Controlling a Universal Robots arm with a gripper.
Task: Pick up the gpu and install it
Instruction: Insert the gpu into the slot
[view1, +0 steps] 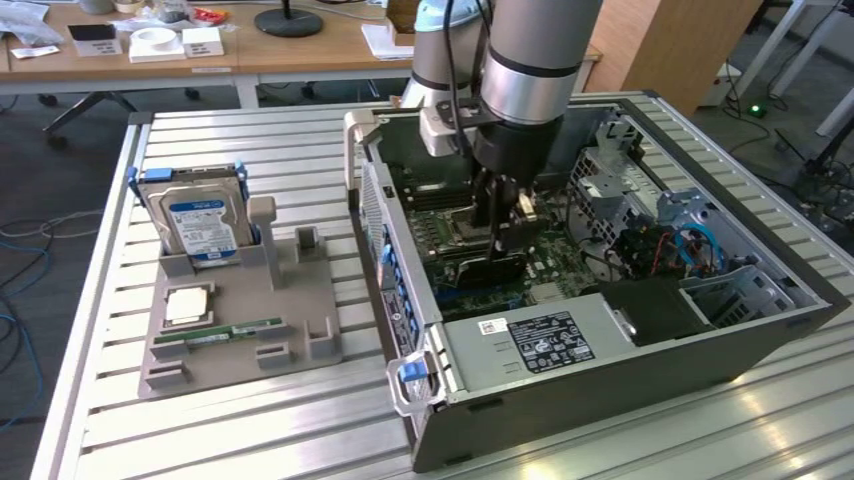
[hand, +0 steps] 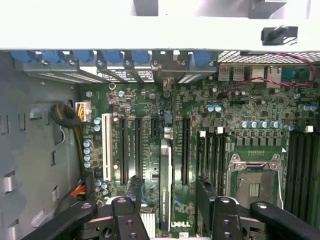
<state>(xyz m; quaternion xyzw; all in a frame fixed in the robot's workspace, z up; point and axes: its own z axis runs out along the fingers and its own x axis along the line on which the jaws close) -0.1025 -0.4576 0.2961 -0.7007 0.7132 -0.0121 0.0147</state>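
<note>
The gpu (hand: 165, 186) stands on edge in a motherboard slot, seen from above as a thin black card. In the exterior view the gpu (view1: 481, 272) is a dark card low inside the open computer case (view1: 400, 300). My gripper (hand: 170, 192) is open, with one black finger (hand: 135, 197) on each side of the card and a gap between each finger and it. From the exterior view, the gripper (view1: 507, 228) reaches down into the case just above the card.
A grey holder (view1: 240, 330) on the exterior view's left carries a blue-labelled hard drive (view1: 200, 225), a green RAM stick (view1: 220, 332) and a processor chip (view1: 187, 303). Inside the case are the power supply (view1: 541, 345), drive cages (view1: 654, 215) and the empty processor socket (hand: 252, 187).
</note>
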